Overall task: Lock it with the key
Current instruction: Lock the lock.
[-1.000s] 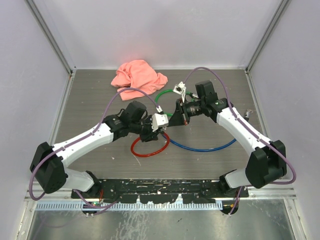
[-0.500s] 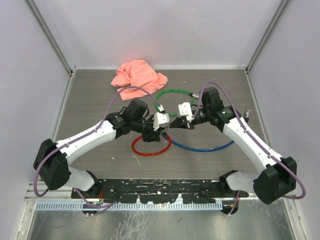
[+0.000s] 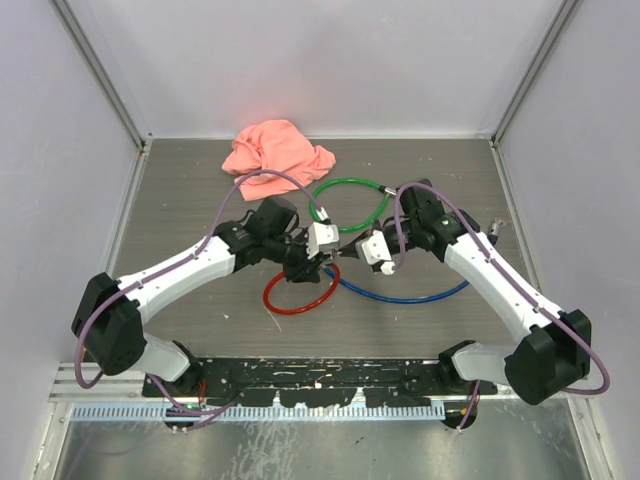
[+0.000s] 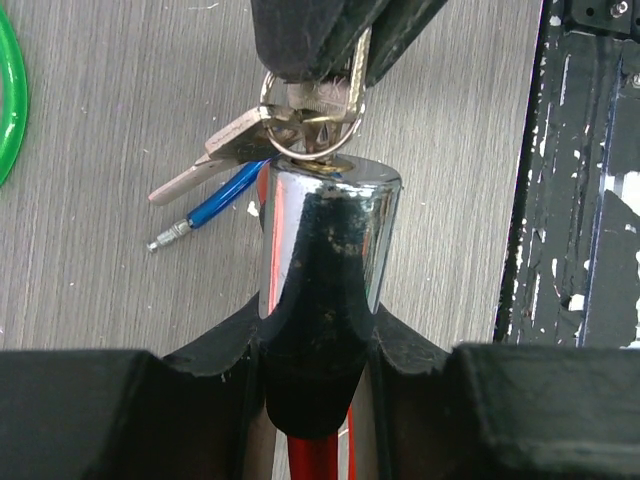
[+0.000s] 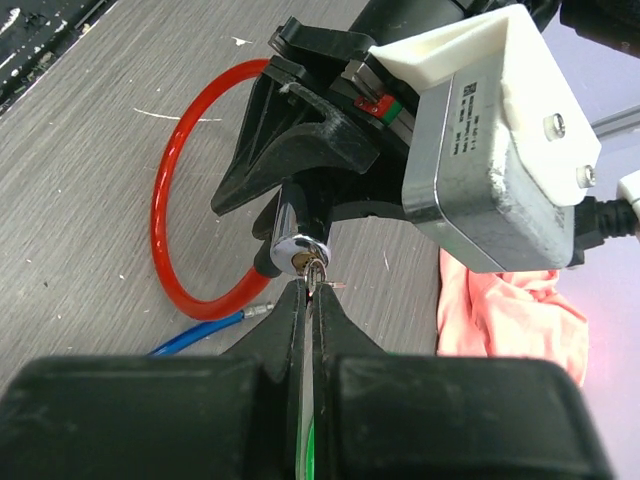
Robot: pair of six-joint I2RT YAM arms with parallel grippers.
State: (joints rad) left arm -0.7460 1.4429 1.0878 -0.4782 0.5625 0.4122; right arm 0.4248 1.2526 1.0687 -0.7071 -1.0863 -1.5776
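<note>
My left gripper (image 3: pixel 316 264) is shut on the chrome lock cylinder (image 4: pixel 330 230) of the red cable lock (image 3: pixel 298 294) and holds it well above the table. My right gripper (image 3: pixel 347 256) is shut on a key (image 5: pixel 314 276) whose blade sits at the keyhole in the cylinder's end face (image 5: pixel 297 252). A key ring (image 4: pixel 311 118) with spare keys hangs at that end, under the right fingers (image 4: pixel 300 35). In the right wrist view my right gripper (image 5: pixel 312 300) pinches the key edge-on. In the left wrist view my left gripper (image 4: pixel 330 345) cradles the cylinder.
A blue cable (image 3: pixel 405 296) curves on the table under the right arm, its metal tip (image 4: pixel 168 236) lying below the lock. A green cable loop (image 3: pixel 352 186) lies behind the grippers. A pink cloth (image 3: pixel 277 148) lies at the back. The black base rail (image 4: pixel 585 180) runs along the near edge.
My right gripper has turned at the wrist, bringing the key to the lock's end. The left gripper has held the lock almost still.
</note>
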